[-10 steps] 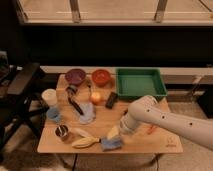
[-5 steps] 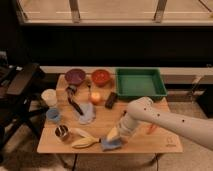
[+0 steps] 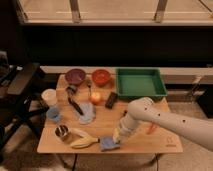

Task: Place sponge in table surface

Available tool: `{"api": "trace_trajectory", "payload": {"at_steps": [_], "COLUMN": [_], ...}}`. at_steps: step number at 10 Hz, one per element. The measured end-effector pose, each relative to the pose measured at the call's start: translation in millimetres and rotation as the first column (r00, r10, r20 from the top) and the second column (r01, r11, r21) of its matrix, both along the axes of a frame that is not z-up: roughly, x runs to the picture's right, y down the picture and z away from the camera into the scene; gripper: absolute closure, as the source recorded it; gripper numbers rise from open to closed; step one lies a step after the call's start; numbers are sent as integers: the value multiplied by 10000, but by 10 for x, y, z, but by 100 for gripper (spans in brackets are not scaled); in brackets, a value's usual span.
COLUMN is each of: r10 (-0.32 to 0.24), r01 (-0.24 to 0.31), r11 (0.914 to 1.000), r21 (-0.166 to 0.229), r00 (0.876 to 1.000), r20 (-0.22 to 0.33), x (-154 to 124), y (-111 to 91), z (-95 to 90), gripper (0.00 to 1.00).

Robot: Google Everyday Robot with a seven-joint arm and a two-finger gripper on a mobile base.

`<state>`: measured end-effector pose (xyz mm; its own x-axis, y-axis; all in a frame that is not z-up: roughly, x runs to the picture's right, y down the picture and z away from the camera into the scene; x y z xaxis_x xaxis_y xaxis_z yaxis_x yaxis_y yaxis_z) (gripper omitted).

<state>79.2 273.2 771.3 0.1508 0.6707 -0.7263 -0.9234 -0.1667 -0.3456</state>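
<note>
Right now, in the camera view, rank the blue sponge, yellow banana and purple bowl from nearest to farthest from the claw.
The claw hovers low over the front of the wooden table.
1. Blue rectangular sponge: beside the claw, at the front edge.
2. Yellow curved banana: further left along the front.
3. Purple round bowl: back left corner.

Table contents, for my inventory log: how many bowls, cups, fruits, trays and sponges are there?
Bowls: 2 (purple bowl, red bowl)
Cups: 3 (white cup, blue cup, metal cup)
Fruit: 2 (banana, round fruit)
Trays: 1 (green tray)
Sponges: 1 (blue sponge, gripper beside it at the table front)
Total: 9
</note>
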Motion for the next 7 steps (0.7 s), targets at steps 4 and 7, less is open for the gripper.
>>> {"api": "trace_trajectory", "payload": {"at_steps": [4, 7], "r10": [277, 661], "r01": [-277, -644], "r11": [9994, 9937], "r21": [225, 915], "r00": [9996, 9977], "r20": [-8, -156], "x": [180, 484], "y": [-262, -883], "z": [-158, -474], "gripper": [100, 100]}}
